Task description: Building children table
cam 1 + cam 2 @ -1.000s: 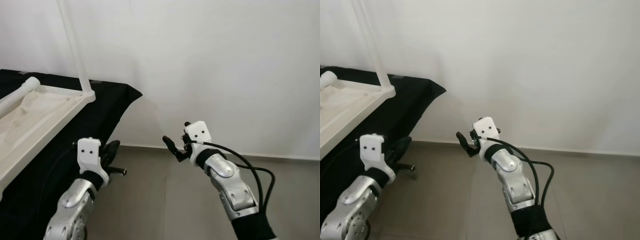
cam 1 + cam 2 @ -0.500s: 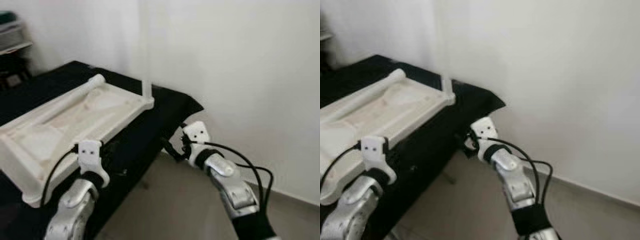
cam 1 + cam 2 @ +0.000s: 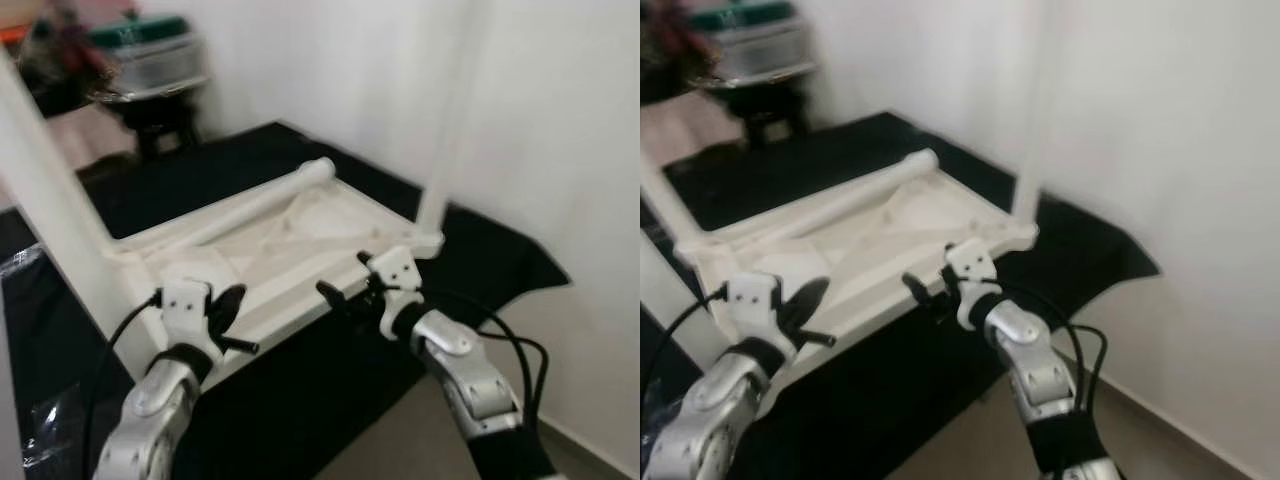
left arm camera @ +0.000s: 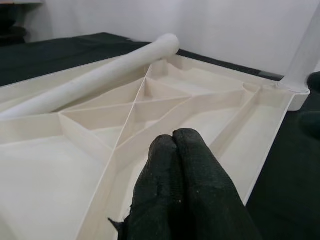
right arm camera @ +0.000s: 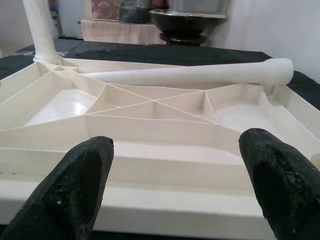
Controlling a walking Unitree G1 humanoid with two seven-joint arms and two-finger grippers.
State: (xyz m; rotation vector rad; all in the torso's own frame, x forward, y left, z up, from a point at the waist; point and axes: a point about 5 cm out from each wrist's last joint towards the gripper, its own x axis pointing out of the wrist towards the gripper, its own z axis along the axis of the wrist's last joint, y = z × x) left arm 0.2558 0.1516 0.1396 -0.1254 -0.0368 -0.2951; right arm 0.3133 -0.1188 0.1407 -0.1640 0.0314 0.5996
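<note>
I hold both silver arms bent and raised before me, over the near edge of the upturned white plastic children's tabletop (image 3: 270, 240), which lies rib-side up on a black cloth (image 3: 480, 270). My left gripper (image 4: 172, 136) points across its ribs, fingers pressed together, empty. My right gripper (image 5: 175, 150) faces the near rim, fingers spread wide, holding nothing. One white leg (image 3: 452, 120) stands at the near right corner, another (image 3: 60, 215) at the left; a loose white tube (image 3: 265, 195) lies along the far side. I can read no writing.
</note>
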